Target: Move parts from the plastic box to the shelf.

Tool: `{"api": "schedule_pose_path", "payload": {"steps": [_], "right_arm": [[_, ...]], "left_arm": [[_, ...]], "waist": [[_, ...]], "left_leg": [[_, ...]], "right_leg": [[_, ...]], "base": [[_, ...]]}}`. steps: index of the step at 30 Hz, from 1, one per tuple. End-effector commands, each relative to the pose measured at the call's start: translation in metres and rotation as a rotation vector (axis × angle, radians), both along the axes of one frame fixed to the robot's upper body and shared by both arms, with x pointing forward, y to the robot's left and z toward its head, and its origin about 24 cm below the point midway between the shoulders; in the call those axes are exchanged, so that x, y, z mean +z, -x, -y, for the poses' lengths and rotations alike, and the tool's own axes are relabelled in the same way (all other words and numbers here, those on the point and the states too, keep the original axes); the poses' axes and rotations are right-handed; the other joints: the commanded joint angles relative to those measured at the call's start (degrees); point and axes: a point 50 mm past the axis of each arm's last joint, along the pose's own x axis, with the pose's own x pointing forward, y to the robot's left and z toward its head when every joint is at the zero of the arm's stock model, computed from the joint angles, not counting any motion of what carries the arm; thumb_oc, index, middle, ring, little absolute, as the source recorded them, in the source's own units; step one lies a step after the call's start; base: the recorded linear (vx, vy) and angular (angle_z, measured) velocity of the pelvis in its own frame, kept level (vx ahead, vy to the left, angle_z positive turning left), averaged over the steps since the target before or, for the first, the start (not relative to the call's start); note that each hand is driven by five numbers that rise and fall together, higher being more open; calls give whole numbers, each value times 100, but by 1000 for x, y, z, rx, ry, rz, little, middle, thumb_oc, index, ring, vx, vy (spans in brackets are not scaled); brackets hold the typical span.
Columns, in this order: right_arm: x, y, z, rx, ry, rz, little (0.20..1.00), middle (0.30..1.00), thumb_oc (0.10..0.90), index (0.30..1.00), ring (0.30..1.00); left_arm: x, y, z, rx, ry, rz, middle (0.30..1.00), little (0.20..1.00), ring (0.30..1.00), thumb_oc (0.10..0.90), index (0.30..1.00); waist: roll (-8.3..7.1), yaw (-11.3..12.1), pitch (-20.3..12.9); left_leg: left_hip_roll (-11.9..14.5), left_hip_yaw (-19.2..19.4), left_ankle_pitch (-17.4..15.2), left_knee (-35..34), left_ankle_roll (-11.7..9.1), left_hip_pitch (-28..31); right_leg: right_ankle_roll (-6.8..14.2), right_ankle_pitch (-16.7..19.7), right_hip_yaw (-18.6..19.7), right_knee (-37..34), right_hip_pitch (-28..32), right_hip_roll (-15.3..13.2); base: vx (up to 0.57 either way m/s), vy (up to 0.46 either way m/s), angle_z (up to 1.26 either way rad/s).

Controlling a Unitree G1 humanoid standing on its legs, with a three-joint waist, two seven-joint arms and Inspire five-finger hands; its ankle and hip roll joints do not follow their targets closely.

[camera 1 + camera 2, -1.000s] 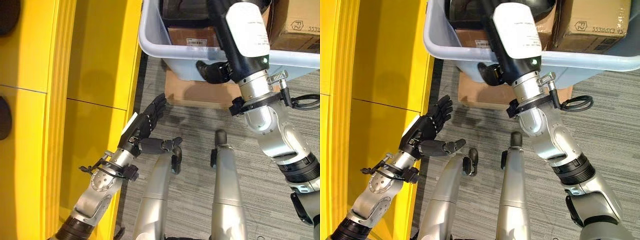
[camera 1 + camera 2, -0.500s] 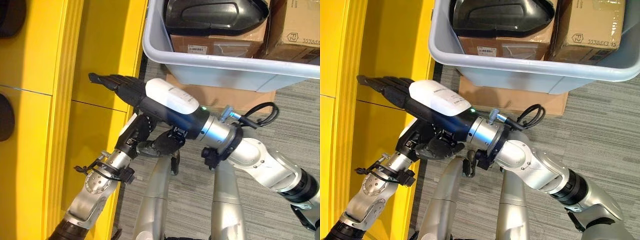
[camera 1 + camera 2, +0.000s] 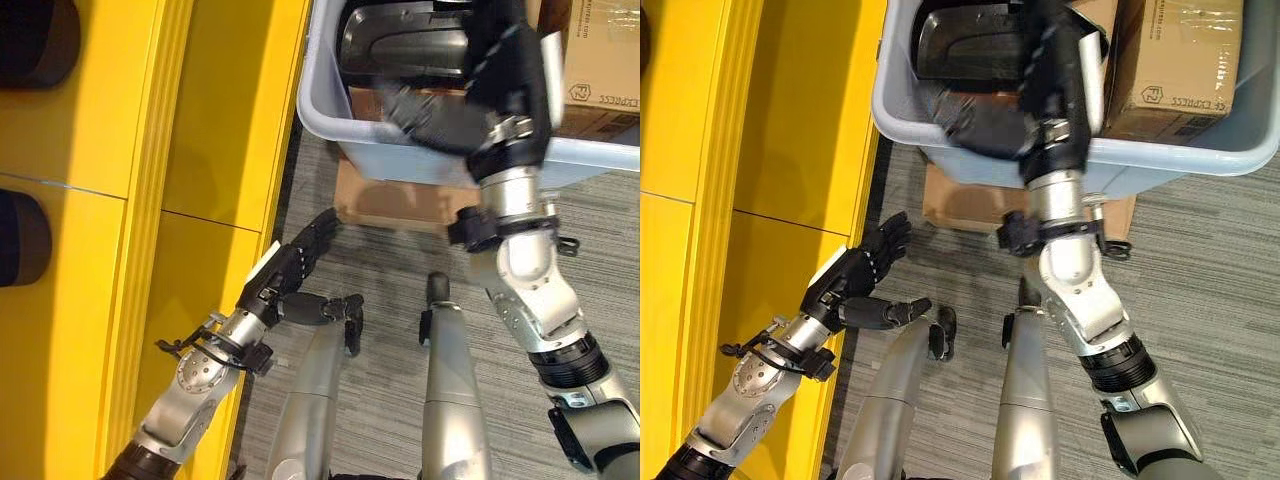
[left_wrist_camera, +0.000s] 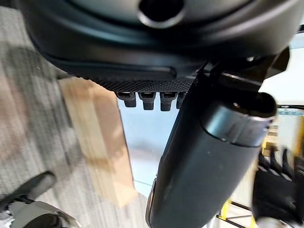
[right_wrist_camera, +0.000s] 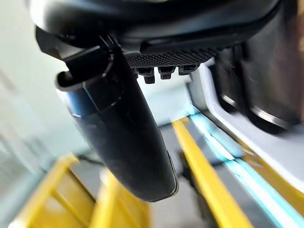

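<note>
The plastic box [image 3: 330, 120] sits ahead of me on a flat brown cardboard piece [image 3: 385, 205] on the grey carpet, and the parts are all in it: a black moulded part [image 3: 400, 40] lying on top at the near left, a brown carton [image 3: 372, 100] under it, and a second cardboard box [image 3: 605, 70] to the right. The yellow shelf [image 3: 200, 130] stands just to my left of the box.

Half a second ago my right hand was stretched out across my front toward the shelf face, fingers straight and carrying nothing. Now my right hand [image 3: 985, 125] has swung back up and is over the near rim of the box, by the black part. It is caught mid-swing and smeared, so I cannot tell how its fingers are set; in its own wrist view the thumb [image 5: 126, 137] stands clear with nothing against it, and I would guess it holds nothing. I take that to mean the reach to the shelf is over and I am going in for a part.

My left hand [image 3: 290, 275] hangs low beside the shelf, fingers straight and spread, thumb out, empty, much where it was.

The black part looks smooth, rounded and glossy, wider than my hand.
</note>
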Motion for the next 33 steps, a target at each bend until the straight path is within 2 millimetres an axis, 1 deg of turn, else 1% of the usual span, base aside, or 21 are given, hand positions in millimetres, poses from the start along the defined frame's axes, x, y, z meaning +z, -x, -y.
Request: {"api": "schedule_pose_path", "payload": {"steps": [1,3,5,8,10,11,12,13,15,17,19,20,21,22,23,24,25,26,27,29,33], "right_arm": [[50,53,-17,148,-25,348,1000,1000,900,1000,1000],[50,54,-13,93,-23,350,1000,1000,900,1000,1000],[50,54,-10,85,-26,348,1000,1000,900,1000,1000],[54,56,-1,-26,4,393,1000,1000,900,1000,1000],[55,57,-1,-63,24,398,1000,1000,900,1000,1000],[56,56,0,-128,61,404,1000,1000,900,1000,1000],[56,56,1,-151,73,411,1000,1000,900,1000,1000],[58,56,1,-200,106,431,1000,1000,900,1000,1000],[67,61,-3,-430,258,587,1000,1000,900,1000,1000],[74,64,-10,-566,367,682,1000,1000,900,1000,1000],[87,56,-13,-702,475,700,1000,1000,900,1000,1000],[91,54,-14,-735,501,707,1000,1000,900,1000,1000],[99,45,-15,-820,556,688,1000,1000,900,1000,1000],[103,41,-13,-850,566,675,1000,1000,900,1000,1000],[110,31,-7,-943,591,657,1000,1000,900,1000,1000],[113,27,-2,-978,600,648,1000,1000,900,1000,1000],[121,23,6,-1042,645,648,1000,1000,900,1000,1000],[124,22,8,-1071,674,644,1000,1000,900,1000,1000],[134,16,13,-1156,736,615,1000,1000,900,1000,1000],[143,12,17,-1246,796,580,1000,1000,900,1000,1000],[160,5,22,-1417,932,573,1000,1000,900,1000,1000]], "left_arm": [[41,16,10,-88,112,226,1000,1000,1000,900,1000],[40,18,8,-85,121,225,1000,1000,1000,900,1000],[40,18,8,-87,121,226,1000,1000,1000,900,1000],[39,19,6,-97,125,219,1000,1000,1000,900,1000],[39,19,5,-95,124,214,1000,1000,1000,900,1000],[38,19,6,-97,129,209,1000,1000,1000,900,1000],[38,19,6,-97,128,208,1000,1000,1000,900,1000],[37,20,6,-98,129,207,1000,1000,1000,900,1000],[37,19,6,-107,137,198,1000,1000,1000,900,1000],[38,18,8,-109,138,194,1000,1000,1000,900,1000],[39,17,8,-114,144,189,1000,1000,1000,900,1000],[40,17,7,-117,144,187,1000,1000,1000,900,1000],[39,16,6,-124,139,184,1000,1000,1000,900,1000],[39,17,5,-129,135,182,1000,1000,1000,900,1000],[39,17,3,-136,128,174,1000,1000,1000,900,1000],[40,18,2,-137,122,173,1000,1000,1000,900,1000],[41,18,-1,-145,115,170,1000,1000,1000,900,1000],[41,18,-1,-147,113,169,1000,1000,1000,900,1000],[42,19,-3,-158,101,171,1000,1000,1000,900,1000],[43,19,-4,-166,96,167,1000,1000,1000,900,1000],[47,19,-7,-173,78,168,1000,1000,1000,900,1000]], "waist": [[321,-86,-50],[321,-98,-50],[317,-104,-50],[292,-117,-50],[274,-127,-50],[260,-137,-50],[259,-136,-50],[258,-135,-50],[266,-109,-50],[289,-75,-50],[325,0,-50],[332,21,-50],[343,88,-50],[337,119,-50],[329,179,-50],[315,198,-50],[294,228,-50],[284,240,-50],[260,305,-50],[237,353,-50],[179,450,-50]], "left_leg": [[-7,123,-78,-648,363,267],[1,138,-77,-672,371,311],[6,145,-77,-662,374,318],[14,142,-84,-649,366,342],[22,143,-81,-662,363,363],[28,138,-79,-689,362,393],[29,138,-78,-690,361,396],[30,137,-76,-690,358,398],[38,125,-58,-705,344,405],[46,121,-48,-711,331,415],[22,80,-27,-689,304,396],[19,70,-23,-678,299,381],[25,48,-15,-656,283,355],[27,31,-8,-657,273,353],[36,-10,13,-651,239,333],[40,-31,22,-638,221,309],[42,-74,24,-610,202,267],[48,-83,27,-605,199,252],[75,-108,44,-622,197,223],[92,-143,55,-632,179,201],[118,-191,94,-669,164,175]], "right_leg": [[-286,-621,-97,-125,692,161],[-291,-632,-103,-139,732,149],[-294,-638,-99,-125,739,152],[-291,-642,-119,-134,785,149],[-278,-633,-127,-151,803,153],[-272,-636,-125,-170,824,166],[-275,-639,-123,-171,827,171],[-276,-645,-121,-174,833,179],[-273,-661,-136,-174,844,181],[-263,-666,-152,-179,852,169],[-283,-694,-164,-136,843,149],[-289,-704,-174,-118,835,144],[-299,-721,-206,-88,824,120],[-297,-727,-226,-79,829,101],[-292,-739,-282,-61,837,50],[-284,-742,-306,-45,828,32],[-270,-747,-349,-25,813,6],[-266,-748,-364,-20,805,-1],[-271,-751,-424,-16,789,-31],[-261,-761,-482,-2,779,-74],[-260,-752,-586,-11,784,-136]], "base": [[14,5,5],[9,2,5],[0,0,0],[-1,-11,0],[0,0,0],[0,0,0],[0,0,0],[0,0,0],[0,0,0],[0,0,0],[0,0,0],[23,-45,3],[18,-46,4],[33,-75,9],[29,-74,12],[35,-103,22],[19,-80,22],[20,-102,27],[18,-78,20],[36,-66,14],[29,-44,5]]}}
